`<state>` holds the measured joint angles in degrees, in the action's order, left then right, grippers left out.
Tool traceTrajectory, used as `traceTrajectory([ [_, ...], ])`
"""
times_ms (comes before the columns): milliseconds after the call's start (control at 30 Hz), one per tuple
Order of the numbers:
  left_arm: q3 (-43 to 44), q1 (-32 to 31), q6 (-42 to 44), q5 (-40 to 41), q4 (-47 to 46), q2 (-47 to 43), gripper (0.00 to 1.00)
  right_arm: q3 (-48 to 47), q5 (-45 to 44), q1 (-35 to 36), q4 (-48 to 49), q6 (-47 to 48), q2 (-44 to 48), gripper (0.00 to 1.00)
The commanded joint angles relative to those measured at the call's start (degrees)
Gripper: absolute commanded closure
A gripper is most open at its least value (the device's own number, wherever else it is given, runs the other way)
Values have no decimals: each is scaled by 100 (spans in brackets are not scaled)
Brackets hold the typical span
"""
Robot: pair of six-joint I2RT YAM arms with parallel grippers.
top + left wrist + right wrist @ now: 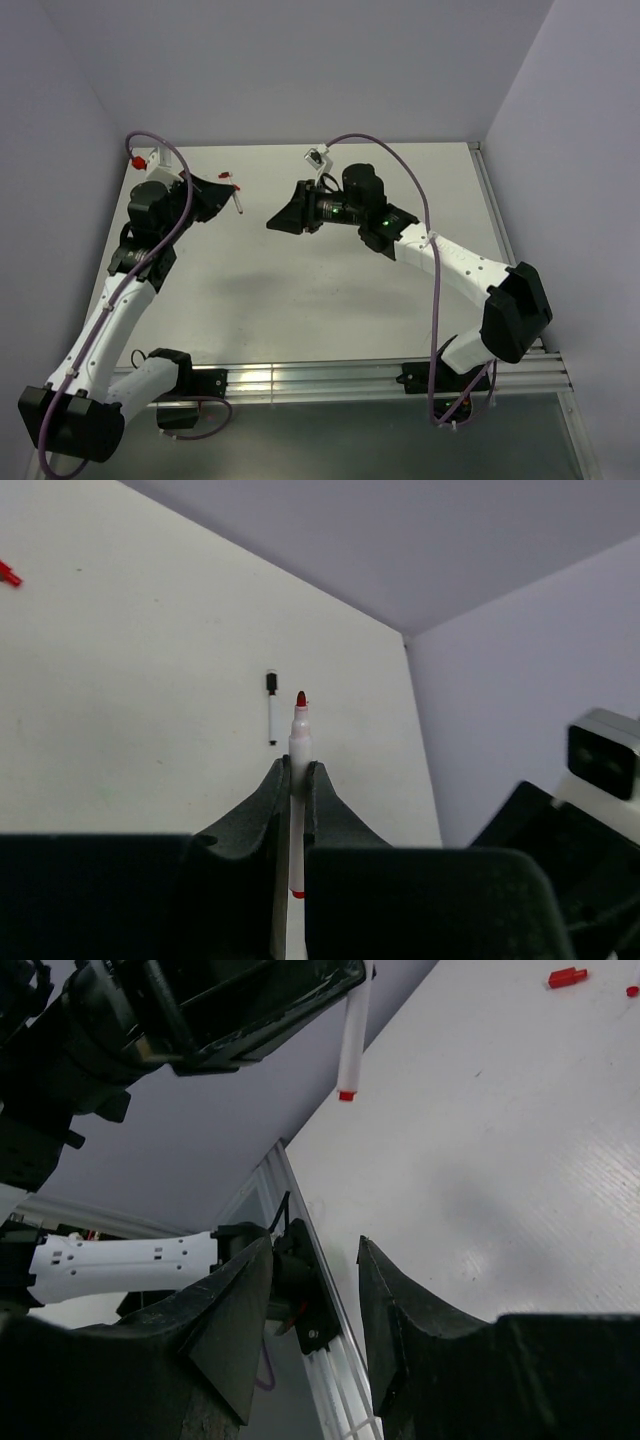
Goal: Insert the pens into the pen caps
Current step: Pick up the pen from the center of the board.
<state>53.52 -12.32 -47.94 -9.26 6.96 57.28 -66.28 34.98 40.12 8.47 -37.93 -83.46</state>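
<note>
left hand [298, 776] clamped on pen [299, 730] at mid-barrel, red tip up, centre of left wrist view. right hand [316, 1255] wide, empty. second pen [271, 710], black far end, flat on table [130, 700] just left of held one. red cap [566, 976] upper right of right wrist view. judgement: pens light, stiff, smooth, may swivel in pinch. caps tiny, roll easily; take cap across sides, open end clear.

Two white-and-black arms trailing purple cables.
White links [455, 260] sit between bulky black joint housings [515, 310], and a purple cable [441, 300] loops along each arm. The left hand [298, 770] and right hand [316, 1245] have matte black, wedge-shaped fingers [400, 1320]. Green lights [384, 221] glow just behind the right hand; a small white camera block [318, 155] sits beside its wrist.
</note>
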Motion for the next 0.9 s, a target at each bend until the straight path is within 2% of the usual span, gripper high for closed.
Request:
traceTrajectory([
  [0, -192, -60, -171, -612, -608, -322, 100, -333, -44, 66, 656, -223, -117, 52],
  [333, -579, -130, -365, -1131, -1048, -525, 100, -543, -246, 224, 840, -346, -364, 52],
  [867, -588, -394, -549, -1210, -1303, -525, 100, -825, -387, 339, 647, -329, -584, 52],
])
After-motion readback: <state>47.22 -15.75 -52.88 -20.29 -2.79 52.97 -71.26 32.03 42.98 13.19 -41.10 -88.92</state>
